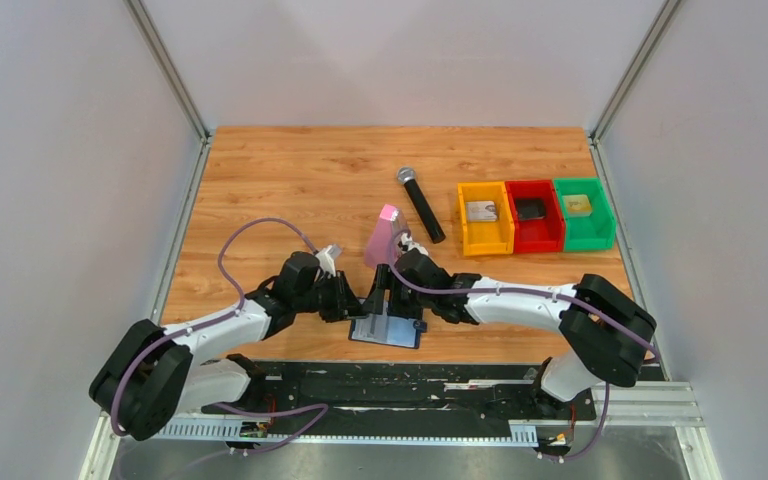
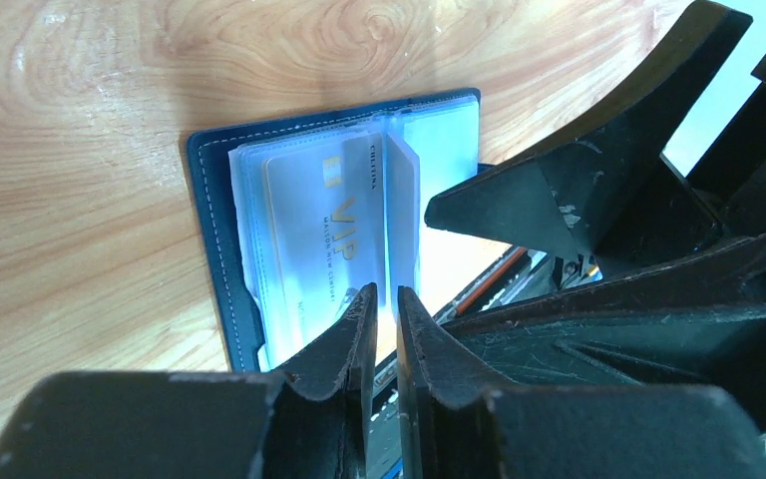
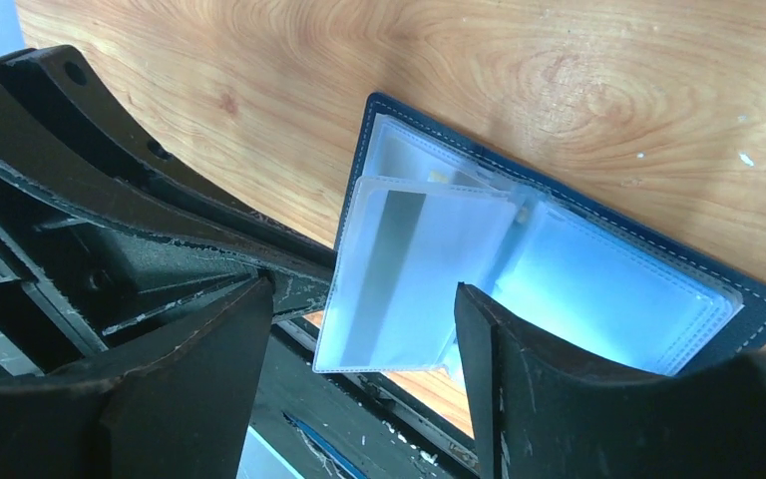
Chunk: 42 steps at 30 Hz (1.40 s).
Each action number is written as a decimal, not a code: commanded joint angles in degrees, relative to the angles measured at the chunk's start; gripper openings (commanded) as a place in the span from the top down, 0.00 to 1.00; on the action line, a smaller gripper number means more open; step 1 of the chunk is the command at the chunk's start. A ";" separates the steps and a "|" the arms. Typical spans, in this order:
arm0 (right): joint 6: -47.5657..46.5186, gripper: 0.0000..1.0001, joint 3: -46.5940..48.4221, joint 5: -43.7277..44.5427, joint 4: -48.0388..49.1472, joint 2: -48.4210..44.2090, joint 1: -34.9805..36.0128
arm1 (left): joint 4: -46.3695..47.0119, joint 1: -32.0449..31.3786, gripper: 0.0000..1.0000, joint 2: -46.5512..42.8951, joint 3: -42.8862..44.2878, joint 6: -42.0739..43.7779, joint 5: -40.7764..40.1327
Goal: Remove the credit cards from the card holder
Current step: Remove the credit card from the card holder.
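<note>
Pale walls [image 1: 60, 150] enclose a wooden tabletop [image 1: 290, 180]. The open card holder [image 1: 385, 330] lies at its near edge, a credit card [image 2: 324, 230] sleeved inside. The left end effector [image 2: 387, 294] pinches a clear sleeve [image 3: 409, 269]; the right end effector [image 3: 359, 289] is spread astride it. A pink metronome [image 1: 384, 235] stands just behind.

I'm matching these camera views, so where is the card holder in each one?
Top external: card holder lies open at the near edge, centre.
Left wrist: card holder centre-left.
Right wrist: card holder centre to lower right.
Shared landmark: wood-grain table under it.
</note>
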 commanded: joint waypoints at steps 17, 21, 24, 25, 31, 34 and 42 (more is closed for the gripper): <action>-2.57 0.52 3.69 12.34 -15.93 -12.23 -0.10 | 21.48 -3.45 0.79 9.80 1.21 -5.81 8.75; -3.38 0.56 2.66 12.71 -16.49 -14.91 -0.12 | 24.47 -4.25 0.79 12.19 0.94 -7.27 9.33; -3.73 0.61 2.28 12.14 -16.47 -14.61 -0.12 | 24.64 -4.26 0.79 12.07 0.52 -7.30 8.86; -3.74 0.63 2.17 11.81 -16.35 -14.31 -0.10 | 24.26 -4.30 0.79 11.70 0.68 -6.87 8.63; -3.88 0.68 0.50 9.95 -13.36 -13.19 -0.12 | 17.18 -4.26 0.79 8.40 1.95 -4.23 5.63; -3.84 0.69 0.23 8.93 -12.29 -11.68 -0.12 | 12.41 -4.30 0.77 6.33 2.54 -2.65 3.49; -3.19 0.71 -1.69 8.90 -11.19 -8.38 -0.12 | 10.50 -4.26 0.71 6.23 2.57 -1.58 2.45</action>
